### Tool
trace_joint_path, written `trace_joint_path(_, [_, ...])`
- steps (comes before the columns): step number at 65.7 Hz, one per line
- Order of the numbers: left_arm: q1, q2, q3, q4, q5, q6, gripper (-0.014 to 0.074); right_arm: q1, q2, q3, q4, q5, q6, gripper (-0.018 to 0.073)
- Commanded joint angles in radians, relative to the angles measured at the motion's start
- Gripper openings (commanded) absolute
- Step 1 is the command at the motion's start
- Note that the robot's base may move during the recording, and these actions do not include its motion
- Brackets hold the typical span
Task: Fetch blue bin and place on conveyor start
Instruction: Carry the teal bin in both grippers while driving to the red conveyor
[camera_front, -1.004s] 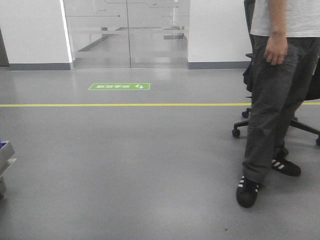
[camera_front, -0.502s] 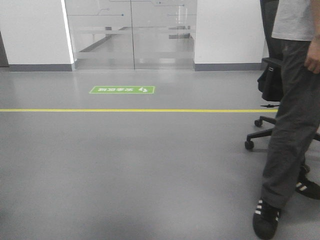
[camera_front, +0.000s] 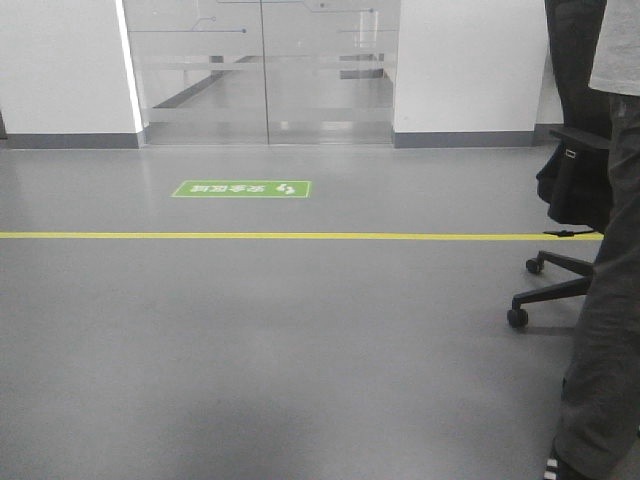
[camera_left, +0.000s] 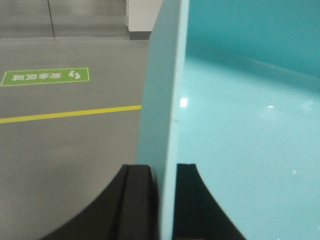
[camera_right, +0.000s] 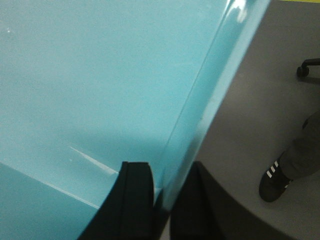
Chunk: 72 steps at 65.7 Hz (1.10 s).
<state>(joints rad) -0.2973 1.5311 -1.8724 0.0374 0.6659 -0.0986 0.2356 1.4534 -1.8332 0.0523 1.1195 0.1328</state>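
The pale turquoise blue bin fills the right of the left wrist view and most of the right wrist view. My left gripper is shut on the bin's left wall, one black finger outside and one inside. My right gripper is shut on the bin's right wall in the same way. The bin hangs above the grey floor between both arms. The bin and grippers do not show in the front view. The conveyor start is out of view.
A person in dark trousers stands at the right edge, striped shoe near my right side. A black wheeled office chair stands behind. A yellow floor line, a green floor sign and glass doors lie ahead.
The front view has turned left and moved forward: the person and chair slid toward the right edge, and the grey cart corner at the left edge left the view.
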Motion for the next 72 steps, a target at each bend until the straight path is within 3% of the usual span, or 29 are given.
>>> trace_joint_path(1, [-0.001, -0.020, -0.014, -0.023, -0.080, -0.016, -0.0111, -0.005, -0.007, -0.007, -0.039, -0.006, -0.036, -0.0151])
trace_joint_path(31, [-0.001, -0.020, -0.014, -0.023, -0.080, -0.016, -0.0111, -0.005, -0.007, -0.007, -0.039, -0.017, -0.036, -0.0151])
trace_joint_path(72, [-0.001, -0.020, -0.014, -0.023, -0.080, -0.016, -0.0111, -0.005, -0.007, -0.007, -0.039, -0.187, -0.036, -0.0151])
